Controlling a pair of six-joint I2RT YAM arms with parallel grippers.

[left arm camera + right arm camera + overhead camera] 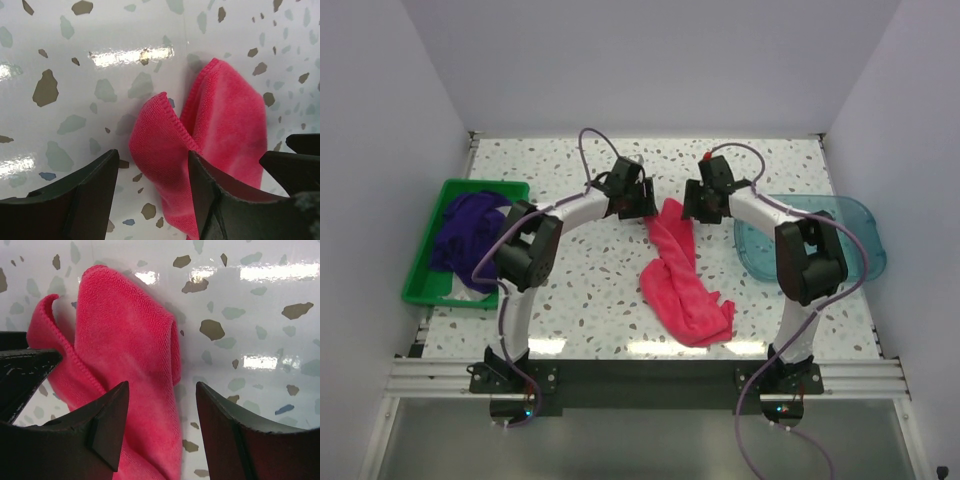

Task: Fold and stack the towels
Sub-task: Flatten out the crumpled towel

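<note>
pink towel (682, 290): crumpled into a long strip mid-table (580, 300), running from between the two grippers at its far end to a wider bunch near the right arm's base
far end: two folded lobes with stitched hems, lying flat on the speckled top
left gripper (152, 159): low over the left lobe, fingers spread; one finger over bare table, the other over cloth, and the lobe's hem lies in the gap
right gripper (161, 385): low over the right lobe, fingers spread; one finger over cloth, the other over bare table, and the towel's edge lies in the gap
grippers: just beside each other, each one's finger showing in the other's wrist view
purple towels (470, 235): heaped in the green bin (425, 290) at the left edge
tray (855, 215): teal, at the right edge, beside the right arm
</note>
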